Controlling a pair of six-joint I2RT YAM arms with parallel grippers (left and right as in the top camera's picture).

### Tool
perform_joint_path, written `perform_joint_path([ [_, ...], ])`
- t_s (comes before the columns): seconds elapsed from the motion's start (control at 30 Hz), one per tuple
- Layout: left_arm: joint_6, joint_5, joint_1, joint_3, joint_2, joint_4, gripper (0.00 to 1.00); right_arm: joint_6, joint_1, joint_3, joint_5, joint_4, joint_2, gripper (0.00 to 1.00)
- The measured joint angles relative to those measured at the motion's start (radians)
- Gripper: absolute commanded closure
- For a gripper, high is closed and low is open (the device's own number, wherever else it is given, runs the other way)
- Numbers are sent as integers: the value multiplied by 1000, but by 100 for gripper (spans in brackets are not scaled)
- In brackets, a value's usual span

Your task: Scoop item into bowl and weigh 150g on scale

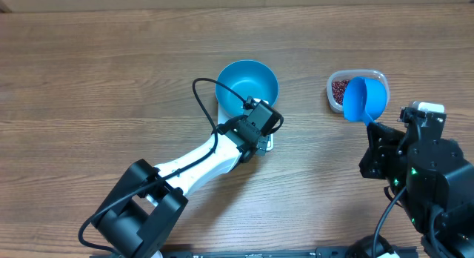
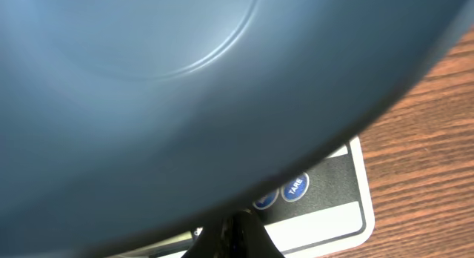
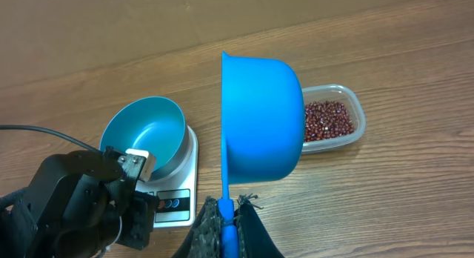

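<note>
Beans (image 3: 326,121) heaped in the clear tub (image 3: 357,110) right of the scale (image 3: 178,195), none yet in the bowl (image 3: 144,132) sitting on the scale. Scooping step in hand: right gripper (image 3: 228,230) pinching the handle of the empty-looking scoop (image 3: 263,117) above the tub, left gripper (image 1: 255,113) closed tight at the scale's buttons; next, dip, then carry across level. Bare wood-grain table (image 1: 89,65) around the scale, plain brown wall (image 3: 111,21) beyond.

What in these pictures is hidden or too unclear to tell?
- Scale display: too small in the right wrist view, under the bowl in the left wrist view, under the left gripper overhead.
- Scoop inside: the right wrist view shows only its back.
- Tub of beans: partly behind the scoop.
</note>
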Motion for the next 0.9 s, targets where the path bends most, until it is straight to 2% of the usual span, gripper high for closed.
perform_joint_path([
  [0.9,0,-2,0,0,25,0,96,0,0,0,0,0,0,96],
])
